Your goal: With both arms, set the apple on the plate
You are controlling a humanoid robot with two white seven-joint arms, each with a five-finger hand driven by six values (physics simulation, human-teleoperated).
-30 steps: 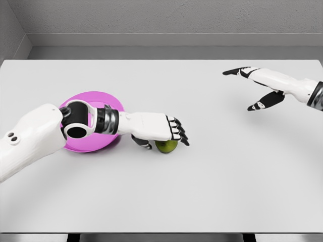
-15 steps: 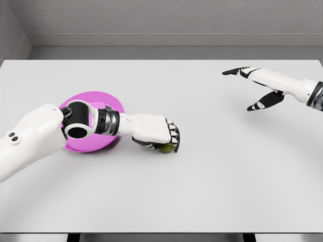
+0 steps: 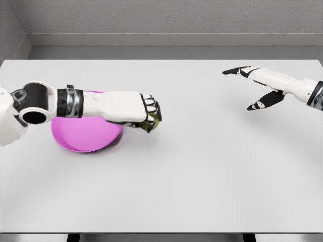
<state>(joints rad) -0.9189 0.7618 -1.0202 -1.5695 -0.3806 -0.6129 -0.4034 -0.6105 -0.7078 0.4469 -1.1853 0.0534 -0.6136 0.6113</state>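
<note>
The white table (image 3: 202, 191) fills most of the head view, with a grey wall (image 3: 166, 17) behind it.

Nearest, the left arm reaches in from the left edge, its forearm passing over the magenta plate (image 3: 86, 138), which sits on the table directly beneath the wrist and forearm. The plate's far rim is hidden by the arm; its near rim and pink inside show below it.

The left hand (image 3: 133, 108) lies just past the plate's right edge, palm down, with its dark-tipped fingers (image 3: 151, 106) curled around the green apple (image 3: 151, 124). Only a sliver of the apple shows, tucked under the fingertips on the hand's right side. The apple is gripped in this hand, just right of the plate and not on it. Whether it is clear of the tabletop cannot be told for sure.

Farther back and well away to the right, the right hand (image 3: 257, 88) hangs over the table near the right edge. Its fingers are spread and relaxed, pointing left, thumb below, and it holds nothing.
</note>
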